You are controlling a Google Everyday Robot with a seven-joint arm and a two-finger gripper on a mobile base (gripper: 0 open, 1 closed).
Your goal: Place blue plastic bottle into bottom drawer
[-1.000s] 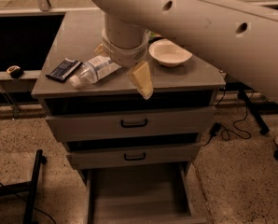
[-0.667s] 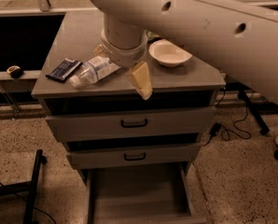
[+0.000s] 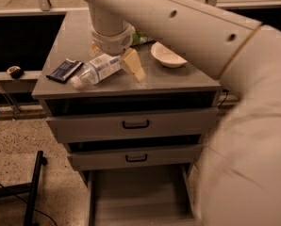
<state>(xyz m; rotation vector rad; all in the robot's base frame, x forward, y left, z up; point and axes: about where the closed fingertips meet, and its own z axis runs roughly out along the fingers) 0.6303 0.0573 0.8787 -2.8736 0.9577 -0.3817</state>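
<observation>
The blue plastic bottle (image 3: 97, 69), clear with a white cap and pale label, lies on its side on the grey cabinet top (image 3: 178, 79), cap toward the front left. My gripper (image 3: 114, 62) is right above its rear end, open, with one tan finger (image 3: 133, 65) to the bottle's right and the other finger (image 3: 94, 48) behind it on the left. The bottom drawer (image 3: 140, 197) is pulled out below, a plain grey tray with a bare floor.
A white bowl (image 3: 166, 55) sits right of the gripper, and a dark blue packet (image 3: 64, 70) lies left of the bottle. Two shut drawers with black handles (image 3: 136, 124) are above the open one. My arm fills the right foreground. A black stand leg (image 3: 34, 187) is on the floor at left.
The gripper has shifted slightly left and back, closer over the bottle. My arm's bulk has swung into the right foreground. The bottle has not moved.
</observation>
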